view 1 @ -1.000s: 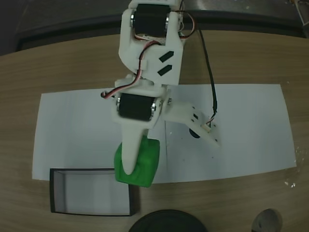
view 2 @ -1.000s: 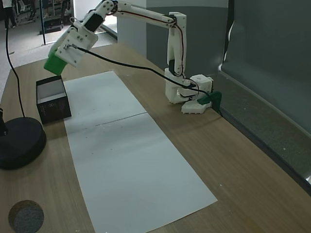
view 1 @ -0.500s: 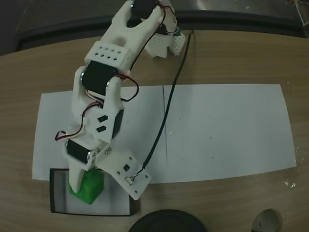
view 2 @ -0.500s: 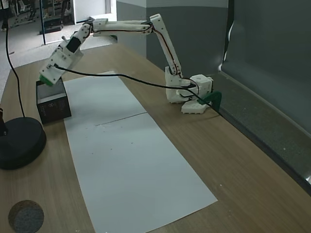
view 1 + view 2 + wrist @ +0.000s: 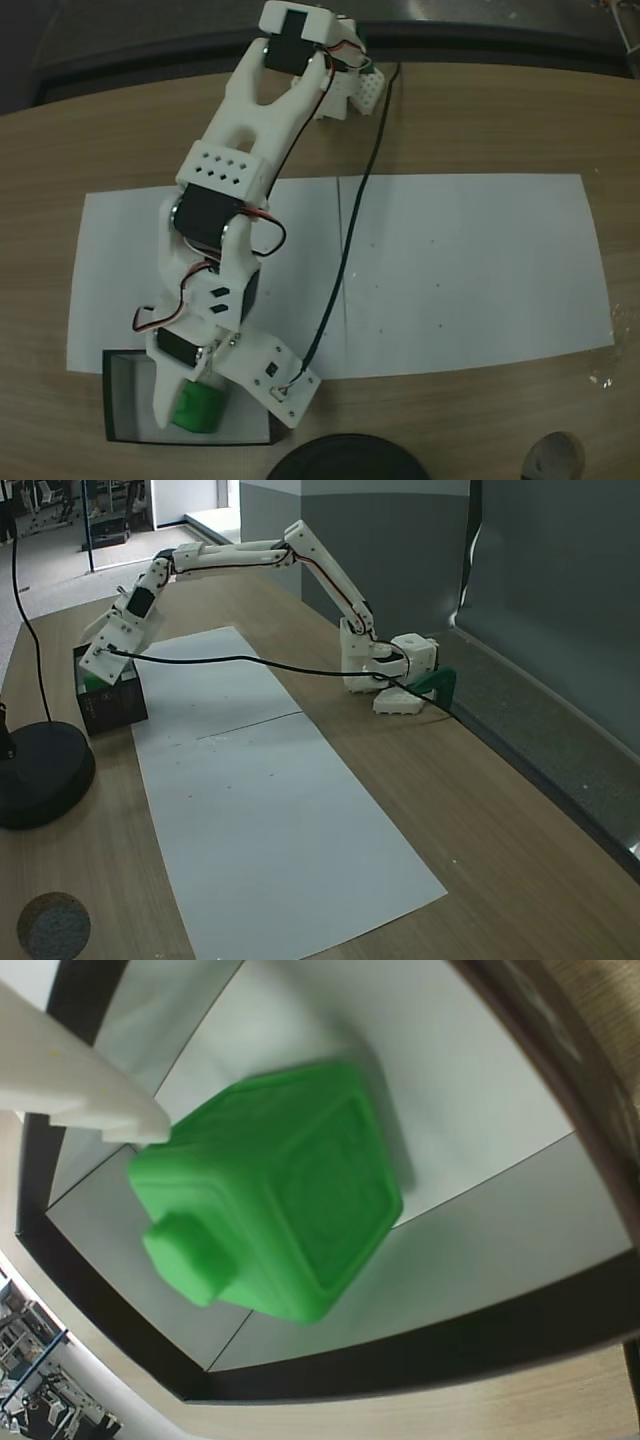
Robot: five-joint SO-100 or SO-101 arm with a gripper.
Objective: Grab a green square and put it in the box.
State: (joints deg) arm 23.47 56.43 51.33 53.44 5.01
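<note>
Wrist view: the green square [image 5: 270, 1200] lies tipped on its side on the pale floor of the box [image 5: 420, 1345], just beneath the claw [image 5: 185, 405], one white finger [image 5: 75, 1080] touching its corner, jaws seemingly parted to release it there.

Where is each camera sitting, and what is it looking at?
A fixed view: high above, looking straight down at the table; the whole white arm reaches to the box.
Wrist view: riding on the arm, looking down into the box at the green block; one white finger of the pincer shows.
A fixed view: off to the side, looking across the table; arm and base show.
All three share the box; the block shows from above and from the wrist.
</note>
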